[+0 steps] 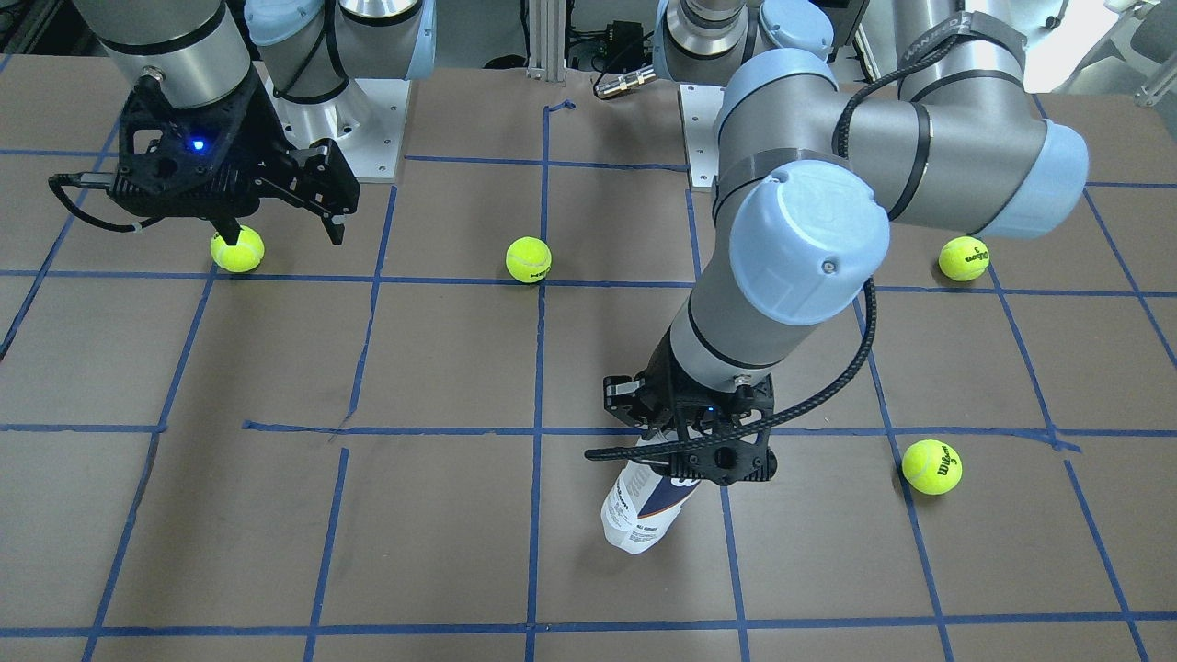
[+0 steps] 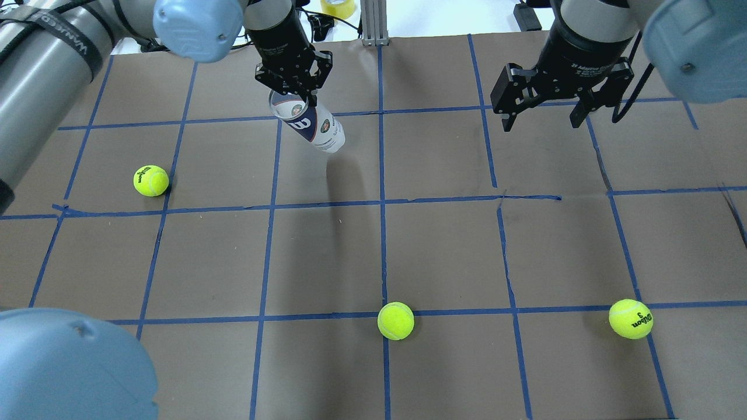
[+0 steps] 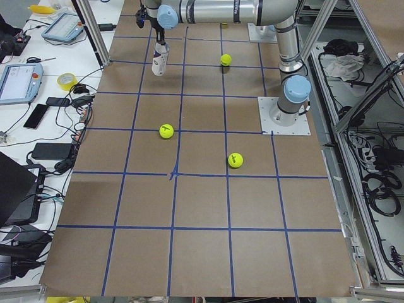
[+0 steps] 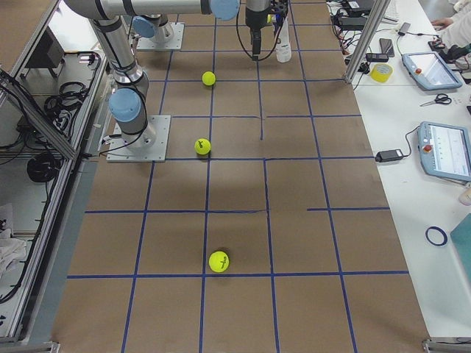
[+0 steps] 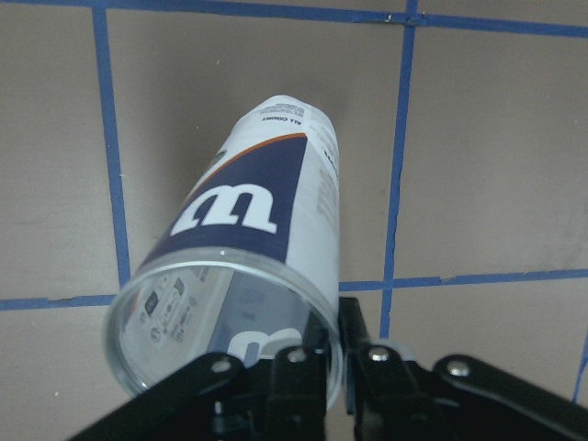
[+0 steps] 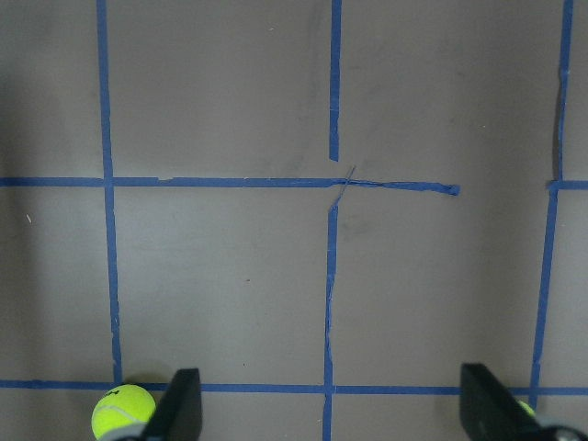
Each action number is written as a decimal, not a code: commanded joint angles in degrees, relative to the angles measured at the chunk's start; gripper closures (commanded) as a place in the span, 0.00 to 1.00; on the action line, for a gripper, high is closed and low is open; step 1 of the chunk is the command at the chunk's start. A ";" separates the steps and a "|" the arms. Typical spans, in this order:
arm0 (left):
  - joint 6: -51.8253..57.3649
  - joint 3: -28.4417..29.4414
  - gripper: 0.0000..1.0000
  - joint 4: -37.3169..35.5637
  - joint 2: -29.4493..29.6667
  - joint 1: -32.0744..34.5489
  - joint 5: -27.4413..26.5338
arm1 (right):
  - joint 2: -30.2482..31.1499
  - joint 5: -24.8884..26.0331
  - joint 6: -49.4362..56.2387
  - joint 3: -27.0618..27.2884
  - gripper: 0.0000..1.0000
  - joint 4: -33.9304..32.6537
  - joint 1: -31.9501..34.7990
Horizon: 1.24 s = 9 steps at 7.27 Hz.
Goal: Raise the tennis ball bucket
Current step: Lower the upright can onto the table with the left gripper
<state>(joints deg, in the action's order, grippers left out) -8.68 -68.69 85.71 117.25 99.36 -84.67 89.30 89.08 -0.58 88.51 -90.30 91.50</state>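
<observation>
The tennis ball bucket (image 2: 312, 125) is a clear tube with a white and navy Wilson label. It is empty and hangs tilted, open end up. My left gripper (image 2: 293, 87) is shut on its rim, one finger inside and one outside, as the left wrist view shows (image 5: 335, 363). The tube (image 5: 262, 216) points down toward the brown table. In the overhead view its shadow lies apart from it, so it is off the table. In the front view the left gripper (image 1: 685, 455) holds the tube (image 1: 639, 510) near the table's middle. My right gripper (image 2: 541, 121) is open and empty, above the table.
Several yellow-green tennis balls lie loose on the brown table (image 2: 443, 245): one (image 2: 151, 180) at the left, one (image 2: 395, 321) near the middle, two (image 2: 630, 318) at the right. No ball lies right under my right gripper (image 1: 280, 234).
</observation>
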 commanded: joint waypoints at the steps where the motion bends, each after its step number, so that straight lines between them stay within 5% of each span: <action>1: 1.55 4.69 1.00 2.70 3.94 2.14 -5.91 | 0.00 -0.05 -0.13 0.35 0.00 0.03 0.00; 3: 2.62 7.43 1.00 4.47 5.79 2.76 -9.01 | 0.00 -0.05 -0.21 0.35 0.00 -0.05 0.00; 8: -0.54 4.11 1.00 4.65 5.46 2.85 -8.32 | 0.00 0.04 -0.56 0.35 0.00 0.03 0.00; 9: -1.85 3.57 0.01 4.73 5.10 2.85 -8.32 | 0.00 0.04 -0.48 0.35 0.00 0.21 0.00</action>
<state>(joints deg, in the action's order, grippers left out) -9.24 -64.17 90.38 122.92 102.20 -93.04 89.30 89.12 -1.05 88.86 -90.26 91.49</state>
